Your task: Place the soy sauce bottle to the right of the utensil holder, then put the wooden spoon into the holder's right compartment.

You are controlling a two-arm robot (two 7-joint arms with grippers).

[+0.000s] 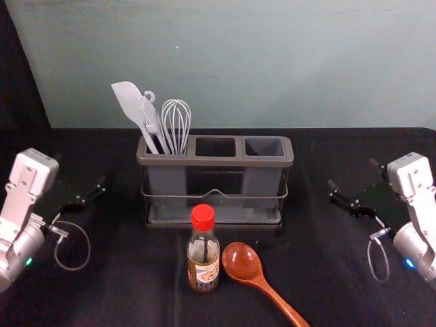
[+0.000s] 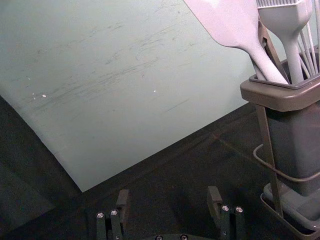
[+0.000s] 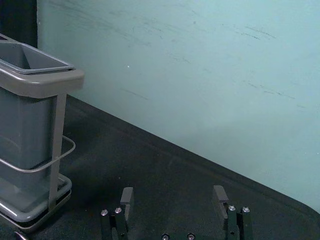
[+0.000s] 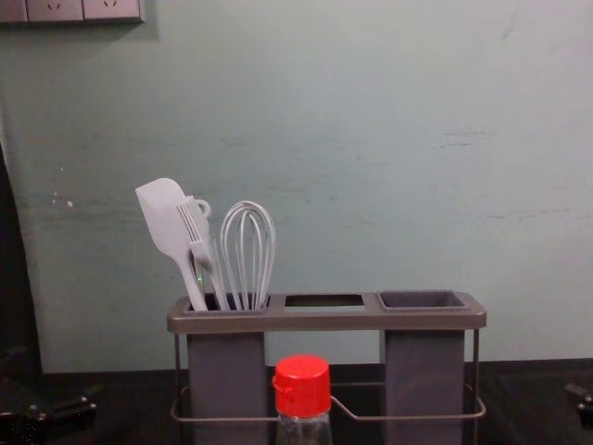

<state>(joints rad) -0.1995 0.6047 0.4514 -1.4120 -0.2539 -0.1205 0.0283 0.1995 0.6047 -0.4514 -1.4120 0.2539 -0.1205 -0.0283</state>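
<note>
From wide-open black right tool (image 3: 173, 190), right of gray rectangular utensil holder (image 1: 214, 161), reach leftward and bodyward to upright, red-capped glass bottle (image 1: 203, 262). Leave wide-open black left tool (image 2: 169, 190) left of holder.

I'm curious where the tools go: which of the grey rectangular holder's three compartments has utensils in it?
The left compartment: a white flat spatula, white brush and pale looped whisk rise from it; nothing rises from the middle compartment or right compartment.
</note>
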